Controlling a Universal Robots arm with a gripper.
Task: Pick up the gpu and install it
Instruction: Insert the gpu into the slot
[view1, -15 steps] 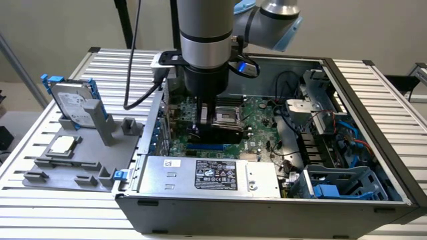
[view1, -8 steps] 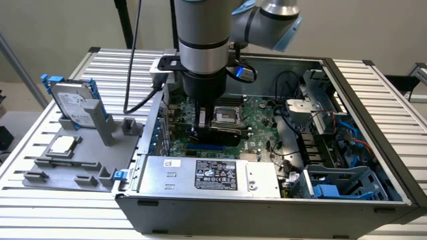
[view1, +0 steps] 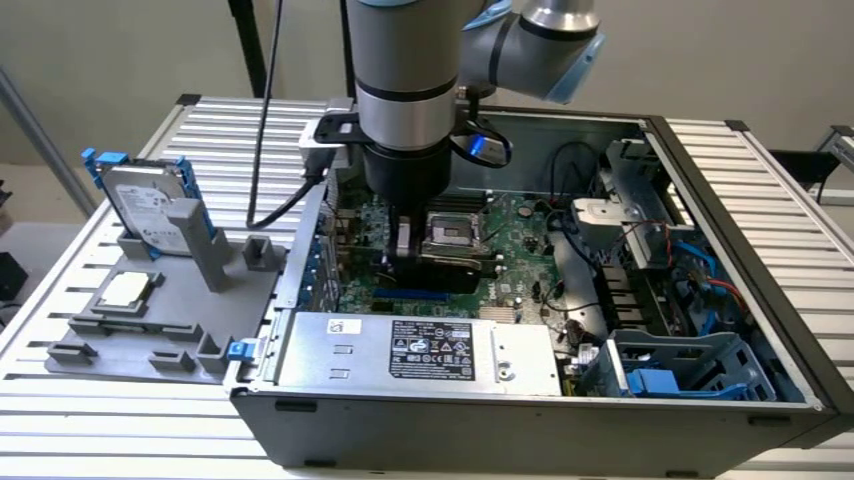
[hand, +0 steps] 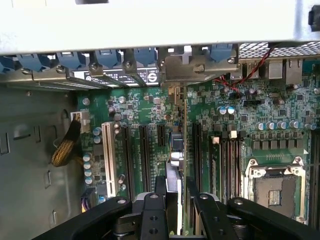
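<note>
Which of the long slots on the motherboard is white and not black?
The outermost slot, nearest the braided cable; every other slot is black or blue.

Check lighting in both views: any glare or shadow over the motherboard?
Exterior view: soft, even light; the arm shades the motherboard beneath it; mild sheen on the power supply. Wrist view: the case wall is washed out to white; the board is evenly lit; the gpu, edge-on between the jaws, shows as a thin pale strip.
</note>
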